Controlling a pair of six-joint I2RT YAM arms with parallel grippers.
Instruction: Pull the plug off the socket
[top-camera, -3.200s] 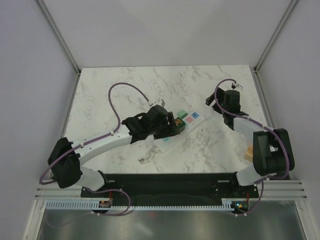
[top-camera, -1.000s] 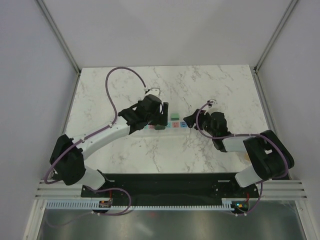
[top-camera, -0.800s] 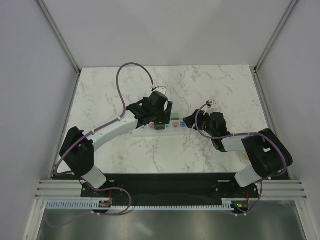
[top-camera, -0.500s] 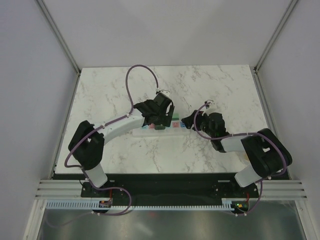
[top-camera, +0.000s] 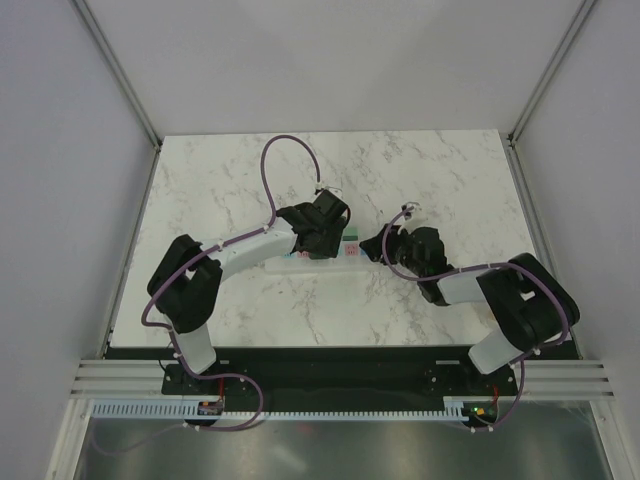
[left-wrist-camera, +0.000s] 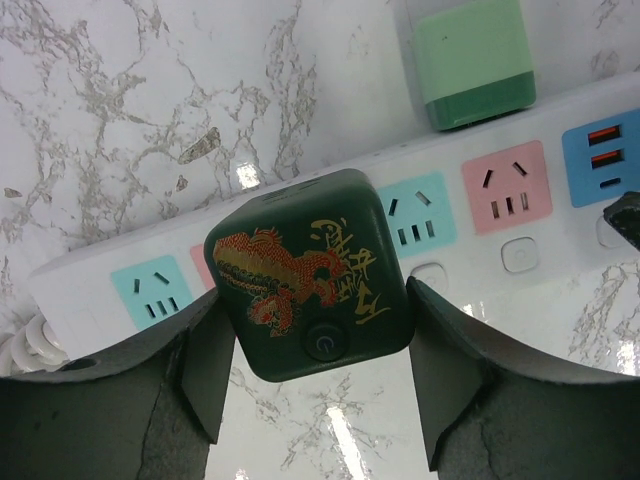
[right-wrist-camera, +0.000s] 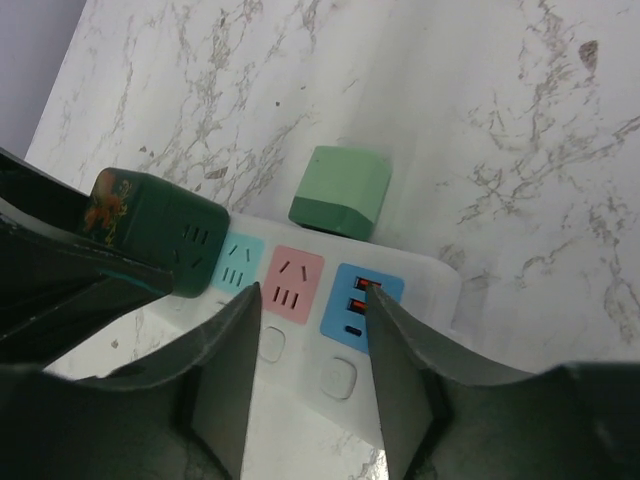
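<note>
The plug (left-wrist-camera: 310, 275), a dark green cube with a dragon picture, sits in the socket (left-wrist-camera: 520, 250), a long white power strip with pastel outlets. My left gripper (left-wrist-camera: 313, 292) is shut on the plug, one finger against each side. In the top view the left gripper (top-camera: 320, 243) covers most of the plug. My right gripper (right-wrist-camera: 312, 290) stands open over the right end of the socket (right-wrist-camera: 430, 290), one fingertip at the pink outlet and the other at the blue USB panel. From the right wrist the plug (right-wrist-camera: 150, 235) shows at the left. The right gripper (top-camera: 372, 247) points left along the socket (top-camera: 350, 252).
A light green block (right-wrist-camera: 342, 190) lies on the marble table just behind the strip, also in the left wrist view as the green block (left-wrist-camera: 470, 60). The strip's cord stub (left-wrist-camera: 20, 345) coils at its left end. Grey walls bound the table.
My left gripper has come down at the plug and its jaws are about as wide open as before. The right gripper's jaws have narrowed and it has edged left over the strip's end.
</note>
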